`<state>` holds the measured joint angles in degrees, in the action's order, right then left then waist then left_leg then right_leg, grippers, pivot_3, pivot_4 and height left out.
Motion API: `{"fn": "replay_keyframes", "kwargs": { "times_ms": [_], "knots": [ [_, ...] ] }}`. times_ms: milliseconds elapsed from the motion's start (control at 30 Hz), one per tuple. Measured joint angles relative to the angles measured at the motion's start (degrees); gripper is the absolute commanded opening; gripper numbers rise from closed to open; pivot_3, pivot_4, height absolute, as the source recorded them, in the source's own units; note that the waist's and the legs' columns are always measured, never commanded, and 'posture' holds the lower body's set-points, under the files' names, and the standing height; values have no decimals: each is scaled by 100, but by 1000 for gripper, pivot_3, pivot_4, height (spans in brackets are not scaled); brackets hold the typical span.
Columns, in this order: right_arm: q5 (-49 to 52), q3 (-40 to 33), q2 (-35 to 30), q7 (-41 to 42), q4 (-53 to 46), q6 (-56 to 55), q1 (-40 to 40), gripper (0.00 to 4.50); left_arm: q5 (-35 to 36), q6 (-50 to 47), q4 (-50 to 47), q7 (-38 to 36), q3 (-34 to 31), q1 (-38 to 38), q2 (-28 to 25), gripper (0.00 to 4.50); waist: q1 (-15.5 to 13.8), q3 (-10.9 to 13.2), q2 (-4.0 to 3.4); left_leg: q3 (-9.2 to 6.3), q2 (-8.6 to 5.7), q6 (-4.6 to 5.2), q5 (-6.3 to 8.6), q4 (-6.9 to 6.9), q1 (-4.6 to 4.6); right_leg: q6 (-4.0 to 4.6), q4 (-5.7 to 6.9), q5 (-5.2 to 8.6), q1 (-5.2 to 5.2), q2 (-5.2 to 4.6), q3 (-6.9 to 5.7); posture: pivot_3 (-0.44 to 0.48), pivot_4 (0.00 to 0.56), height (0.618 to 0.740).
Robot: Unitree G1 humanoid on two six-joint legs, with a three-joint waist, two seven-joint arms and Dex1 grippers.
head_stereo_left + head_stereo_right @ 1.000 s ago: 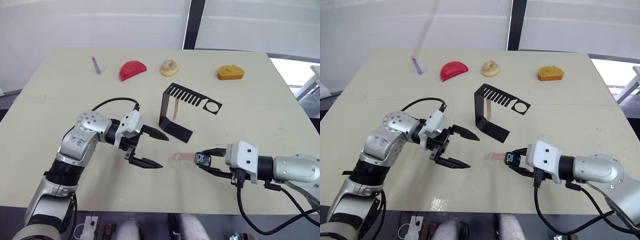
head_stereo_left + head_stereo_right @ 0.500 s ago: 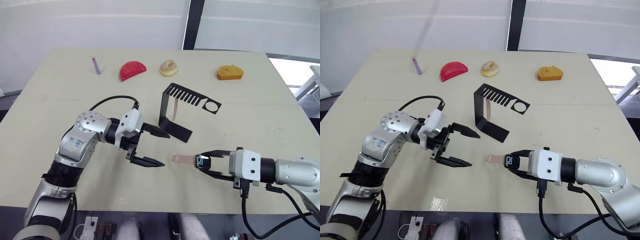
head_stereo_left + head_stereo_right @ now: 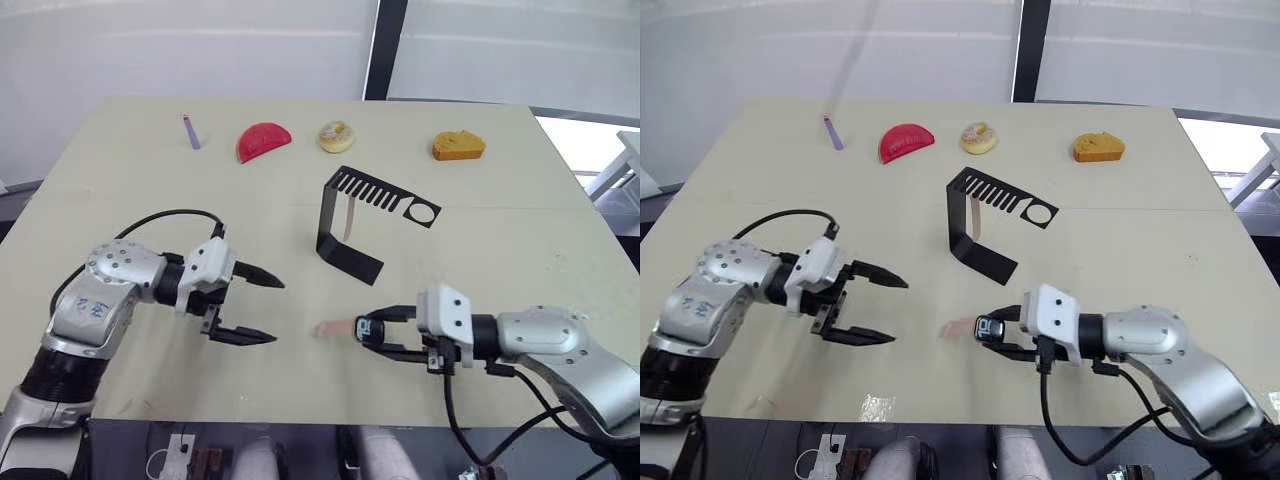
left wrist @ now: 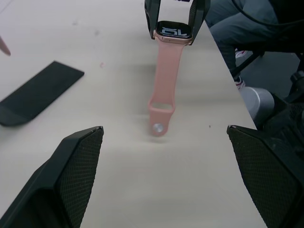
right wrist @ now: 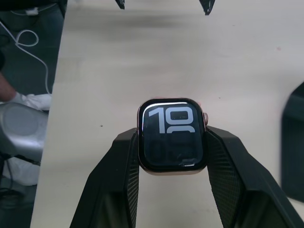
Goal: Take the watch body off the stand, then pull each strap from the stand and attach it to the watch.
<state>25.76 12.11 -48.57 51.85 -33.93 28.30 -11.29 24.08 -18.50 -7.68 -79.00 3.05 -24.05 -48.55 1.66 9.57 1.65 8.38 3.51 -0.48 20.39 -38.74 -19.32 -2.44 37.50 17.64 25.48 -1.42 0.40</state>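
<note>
Head views: the right gripper (image 3: 372,335) pinches the watch body (image 3: 364,328) low over the near table (image 3: 520,250); one pink strap (image 3: 333,328) extends left from it. The left gripper (image 3: 262,309), fingers spread, hangs to the left. The stand (image 3: 352,222) sits farther back, a second strap (image 3: 346,217) hanging inside.

Left wrist view: attached strap (image 4: 166,85) lying flat, loop and stud at its free end.

Right wrist view: rounded-square black case (image 5: 172,136), white digits, rose-toned rim, clamped at both sides.

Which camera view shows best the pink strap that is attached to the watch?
The left wrist view: the strap lies there in full length. The eye views show it short and blurred. In the right wrist view the watch body hides it.
</note>
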Motion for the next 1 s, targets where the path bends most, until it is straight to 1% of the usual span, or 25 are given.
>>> {"fn": "replay_keyframes", "kwargs": {
  "times_ms": [100, 267, 500, 533, 600, 700, 767, 800, 867, 900, 967, 1000],
  "knots": [
    [-173, 341, 193, 0, 266, 201, -222, 1508, -26, 128, 20, 6, -22, 130, -48, 4480, -15, 0, 0, -2, 2, 5, 8, -16, -8, 0, 1, 0, 0, -1, -5, 0, 150, 737],
    [-751, 798, 289, 9, 716, 76, -317, 1508, -59, 223, 18, 94, -23, 193, -41, 4480, -7, 0, 0, -1, 2, 7, 14, -22, -11, -1, 2, 0, 1, 1, -6, 0, 150, 737],
    [-1063, 905, 360, 46, 909, 88, -413, 1508, -94, 272, 19, 218, 35, 171, 146, 4480, 9, 0, 0, 2, 5, 4, 16, -26, -8, -1, 10, 0, 2, 4, -5, 0, 150, 737],
    [-1097, 908, 377, 46, 922, 91, -413, 2008, -113, 290, 21, 226, 36, 171, 161, 4496, 9, 0, 0, 3, 5, 4, 16, -26, -8, -1, 10, 0, 2, 4, -4, 0, 150, 737],
    [-1125, 907, 418, 46, 921, 105, -413, 3144, -144, 324, 38, 257, 36, 171, 188, 4500, 6, 0, 0, 2, 5, 4, 16, -26, -8, -1, 10, 0, 2, 3, -4, 0, 150, 737],
    [-1097, 807, 404, 47, 856, 179, -383, 4443, -154, 312, 114, 267, 36, 174, 231, 4500, -1, 0, 0, 3, 4, 4, 16, -27, -9, -1, 10, 0, 2, 3, -5, 0, 150, 737],
    [-988, 516, 272, 76, 680, 192, -255, 4488, -132, 255, 146, 282, 28, 193, 237, 4500, -3, 0, 0, 2, 4, 4, 17, -27, -9, -1, 10, 0, 2, 3, -5, 0, 150, 737],
    [-823, 209, 153, 121, 527, 216, -57, 4488, -100, 235, 144, 326, -14, 238, 236, 4500, -8, 0, -1, 1, 5, 4, 19, -25, -10, -1, 9, 0, 2, 2, -5, 0, 150, 737],
    [-359, -748, -161, 237, 203, 324, 548, 4488, -13, 133, 174, 486, -298, 458, 217, 4500, -17, 0, -1, -2, 7, 4, 24, -25, -10, -2, 9, 0, 1, 2, -7, 0, 150, 737],
    [-136, -1351, -264, 297, 67, 361, 906, 4488, 57, 24, 182, 602, -481, 582, 201, 4500, -22, 1, 0, -4, 7, 6, 25, -25, -12, -3, 4, 0, 1, 2, -7, 0, 150, 737],
    [224, -2511, -308, 415, -96, 450, 1621, 4488, 146, -129, 211, 854, -878, 808, 142, 4500, -23, -3, 6, -5, 8, 7, 26, -25, -8, -4, 4, 0, -4, 1, -7, 0, 150, 737],
    [311, -2850, -309, 447, -113, 485, 1857, 4488, 158, -160, 234, 946, -1051, 899, 119, 4500, -22, -3, 7, -5, 8, 7, 26, -25, -5, -4, 4, 0, -8, 1, -6, 0, 150, 737]
  ]
}}
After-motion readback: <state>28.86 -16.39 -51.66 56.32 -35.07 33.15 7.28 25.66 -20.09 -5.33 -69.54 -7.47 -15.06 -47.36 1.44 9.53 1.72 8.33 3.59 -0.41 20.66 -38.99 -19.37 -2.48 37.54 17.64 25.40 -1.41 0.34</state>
